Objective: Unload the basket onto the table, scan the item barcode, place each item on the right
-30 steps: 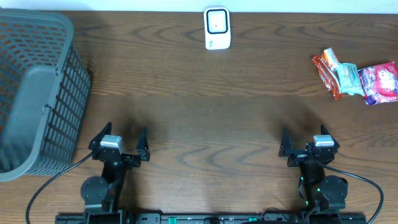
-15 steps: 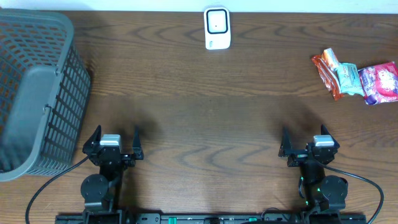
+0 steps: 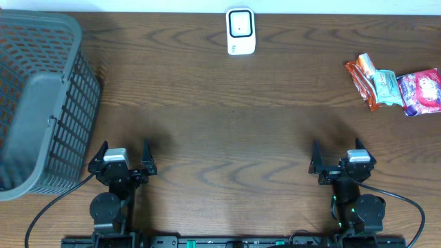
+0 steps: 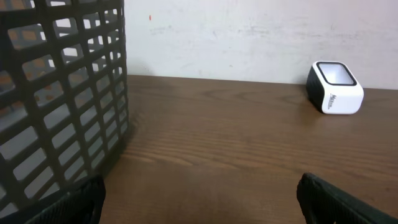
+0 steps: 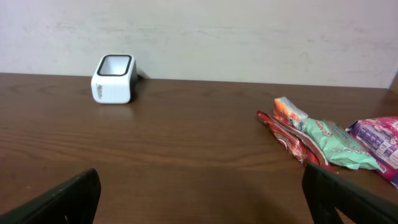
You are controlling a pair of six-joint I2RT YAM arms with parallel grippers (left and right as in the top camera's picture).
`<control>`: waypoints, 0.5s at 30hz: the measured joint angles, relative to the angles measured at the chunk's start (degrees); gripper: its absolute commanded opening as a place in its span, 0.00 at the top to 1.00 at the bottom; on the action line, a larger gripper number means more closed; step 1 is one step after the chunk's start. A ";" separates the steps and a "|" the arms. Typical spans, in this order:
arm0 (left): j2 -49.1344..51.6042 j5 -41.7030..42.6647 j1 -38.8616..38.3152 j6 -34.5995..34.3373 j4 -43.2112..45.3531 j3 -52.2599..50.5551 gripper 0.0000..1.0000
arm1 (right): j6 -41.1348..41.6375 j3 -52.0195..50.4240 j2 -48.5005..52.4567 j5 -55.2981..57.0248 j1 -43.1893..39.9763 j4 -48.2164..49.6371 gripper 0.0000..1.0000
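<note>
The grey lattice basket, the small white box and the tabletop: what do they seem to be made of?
Grey lattice basket: likely moulded plastic, matte; its grid is even and one-piece.
Small white box: probably smooth hard plastic, with a glossy dark-rimmed window on top.
Brown tabletop: wood or wood-look laminate, grain lines showing, low sheen.

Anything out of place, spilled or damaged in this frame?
Nothing stands out. The scanner sits upright at the back, the snack packets lie in a loose overlapping pile on the right, and the basket stands on the left. No spill or visible damage.
</note>
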 measured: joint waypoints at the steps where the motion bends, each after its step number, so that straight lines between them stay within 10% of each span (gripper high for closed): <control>1: 0.00 0.00 0.00 -0.09 0.00 0.00 0.02 | 0.02 0.00 -0.02 0.00 0.00 0.00 0.01; 15: 0.00 0.02 0.00 0.20 0.00 0.00 0.02 | 0.00 0.00 0.00 0.00 0.00 0.00 0.01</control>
